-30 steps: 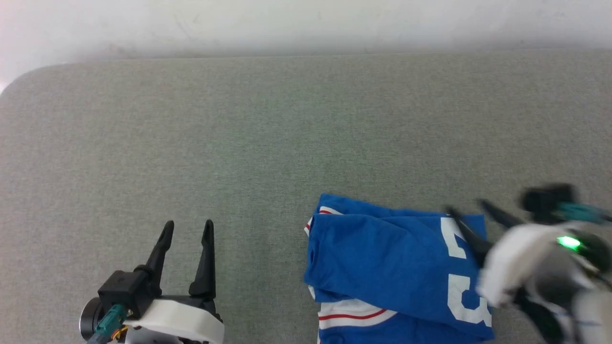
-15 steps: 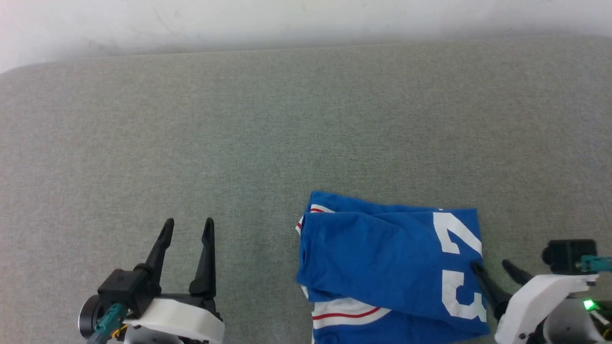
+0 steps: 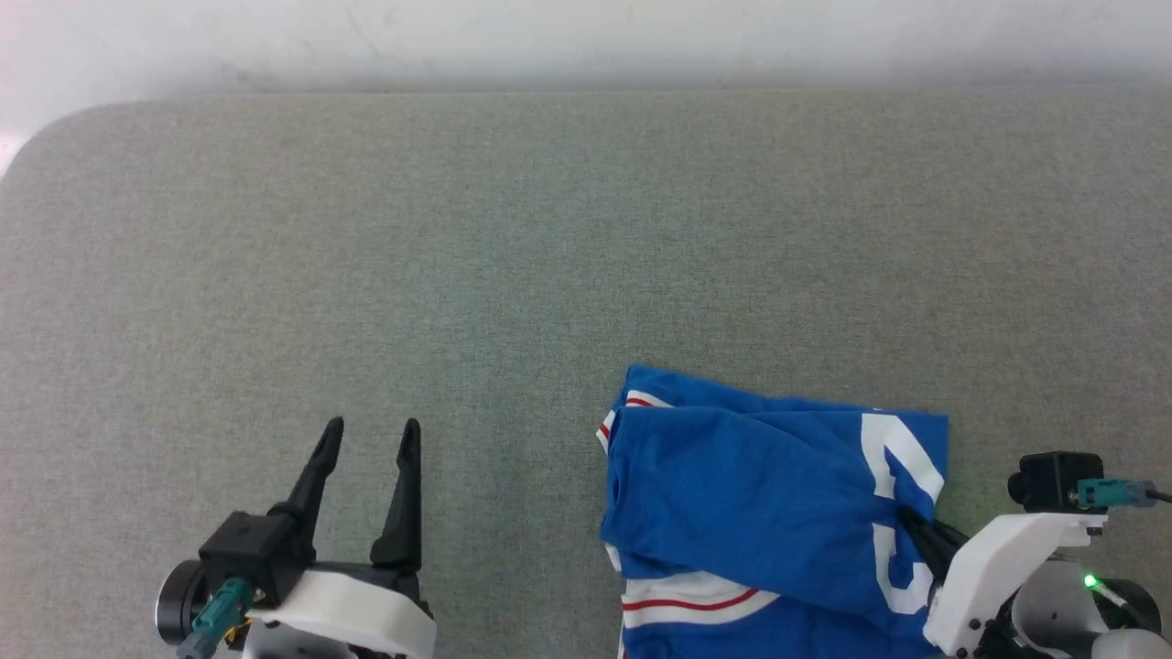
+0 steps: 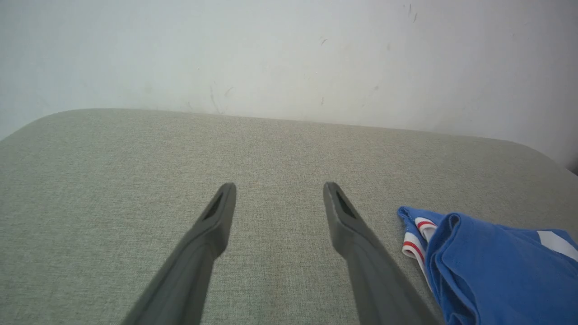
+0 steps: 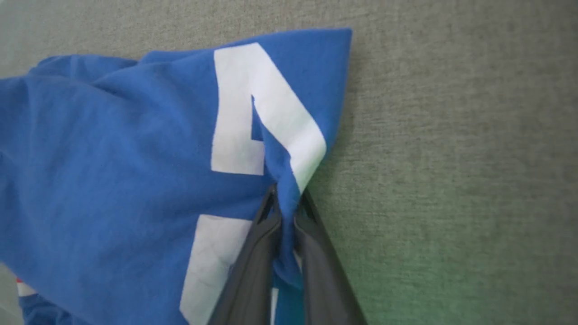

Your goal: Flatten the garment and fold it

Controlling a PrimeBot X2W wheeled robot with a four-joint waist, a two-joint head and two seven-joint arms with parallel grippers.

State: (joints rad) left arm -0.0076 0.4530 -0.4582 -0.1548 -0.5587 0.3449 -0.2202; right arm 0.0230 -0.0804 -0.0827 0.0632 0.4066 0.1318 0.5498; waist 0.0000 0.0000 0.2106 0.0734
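Head view: the garment (image 3: 751, 494) lies in the lower right of the frame, on the grey-green padded surface (image 3: 458, 275), and runs off the bottom edge. It is not flat. The blue body is doubled over itself in loose layers, and a white trim band with its red stripe pokes out beneath, near the bottom edge. A second bit of striped trim shows at the upper left corner of the heap. My right gripper (image 3: 920, 529) comes in from the lower right corner, its tips at the shirt's right edge beside the white number. My left gripper (image 3: 374, 426) sits in the lower left, well apart from the cloth, over bare surface.

Left wrist view: the two fingers (image 4: 212, 225) are spread wide with nothing between them. The shirt's bunched edge lies off at the lower right of this frame.

Right wrist view: the fingers (image 5: 253, 262) are drawn nearly together, pinching a raised ridge of blue fabric at the shirt's edge, next to the white print.

As I judge it, the shirt is already folded into a compact bundle. One edge is gripped. Most of the folding is done.
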